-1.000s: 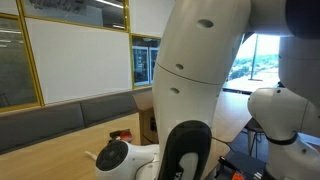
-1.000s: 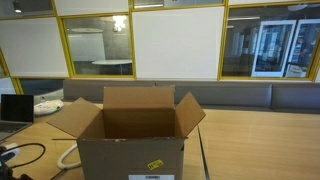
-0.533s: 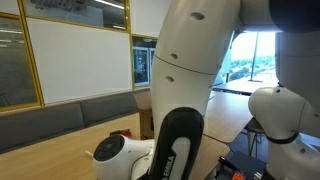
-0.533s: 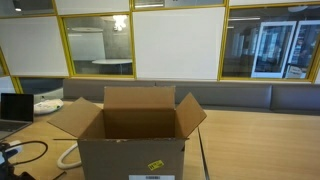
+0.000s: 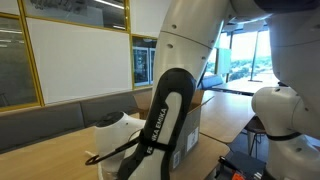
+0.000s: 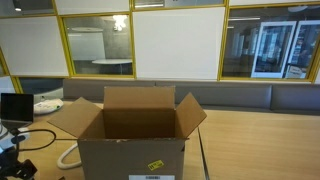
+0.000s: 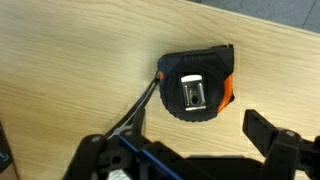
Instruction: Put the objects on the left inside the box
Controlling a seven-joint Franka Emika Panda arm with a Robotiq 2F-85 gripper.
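In the wrist view a black and orange tape measure (image 7: 196, 84), one of the objects, lies flat on the wooden table with its metal clip facing up. My gripper (image 7: 195, 118) hangs just over its near edge, open, with a finger on either side and nothing held. The box (image 6: 130, 150) stands open-topped with its flaps spread, and a strip of it shows behind the arm (image 5: 192, 125). A white cord (image 6: 68, 157) lies on the table to the left of the box.
A dark cable (image 7: 135, 110) runs from the tape measure toward the gripper. A laptop (image 6: 14, 108) sits on the table at far left. The white robot arm (image 5: 190, 40) fills much of an exterior view. Benches and glass walls stand behind.
The arm has swung up and to the left, its black forearm now crossing in front of the box. A dark part has come in at the left edge beside the box.
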